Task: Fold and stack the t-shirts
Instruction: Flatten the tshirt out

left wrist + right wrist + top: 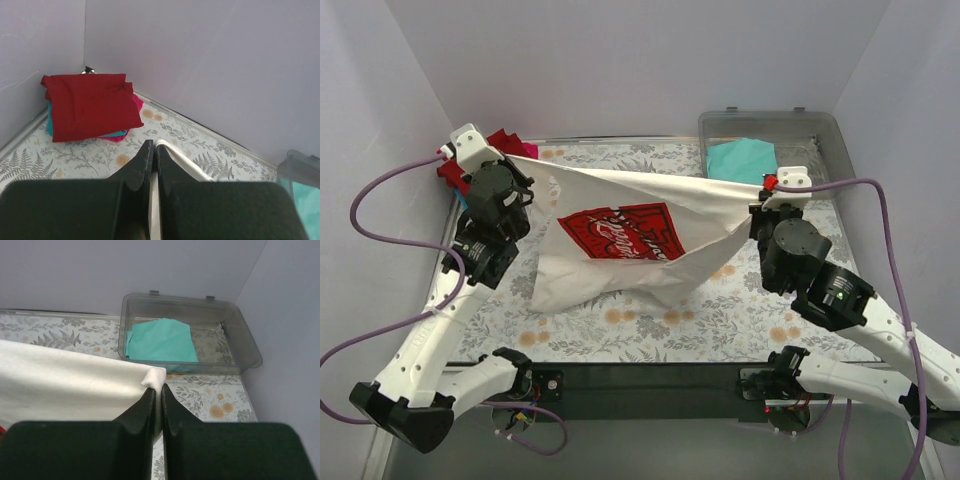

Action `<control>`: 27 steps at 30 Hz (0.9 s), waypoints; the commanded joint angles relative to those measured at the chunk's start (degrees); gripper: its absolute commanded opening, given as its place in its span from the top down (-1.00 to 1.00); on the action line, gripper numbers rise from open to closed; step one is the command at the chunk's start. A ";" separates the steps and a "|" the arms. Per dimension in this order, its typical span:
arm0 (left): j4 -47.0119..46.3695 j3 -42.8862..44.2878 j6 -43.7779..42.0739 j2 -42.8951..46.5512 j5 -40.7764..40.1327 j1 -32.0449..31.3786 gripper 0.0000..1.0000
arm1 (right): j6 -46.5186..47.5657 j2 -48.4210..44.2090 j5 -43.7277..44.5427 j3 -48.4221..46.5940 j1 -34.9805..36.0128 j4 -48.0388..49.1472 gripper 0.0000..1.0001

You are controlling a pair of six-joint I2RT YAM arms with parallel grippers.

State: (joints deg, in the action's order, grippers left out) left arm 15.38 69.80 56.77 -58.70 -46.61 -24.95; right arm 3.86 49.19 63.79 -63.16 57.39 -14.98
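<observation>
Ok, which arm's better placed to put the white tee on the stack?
Probably left: left gripper, gripping the white tee, is beside the red-topped stack; right gripper is across by the bin.

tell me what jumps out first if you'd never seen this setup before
The white Coca-Cola t-shirt grabs you first, stretched in mid-air between the left pincer and the right pincer, each shut on its upper edge. Next come the red tee topping the folded stack in the far left corner, and the teal shirt lying in the clear bin at far right.
</observation>
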 commanded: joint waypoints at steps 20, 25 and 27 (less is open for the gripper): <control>-6.85 -17.41 1.85 -12.58 7.06 3.06 1.00 | -20.55 19.78 -18.52 16.84 -13.52 2.41 0.97; -6.68 -23.46 4.13 -12.76 8.55 4.03 1.00 | -21.52 22.97 -21.50 17.01 -14.14 2.41 0.19; -6.33 -24.62 4.57 -12.23 8.82 4.03 1.00 | -21.35 22.62 -23.35 17.45 -13.97 2.41 -0.11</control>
State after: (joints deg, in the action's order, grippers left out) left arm 9.63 46.59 59.70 -73.36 -38.00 -21.26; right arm -15.57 73.06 43.59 -45.78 43.29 -14.00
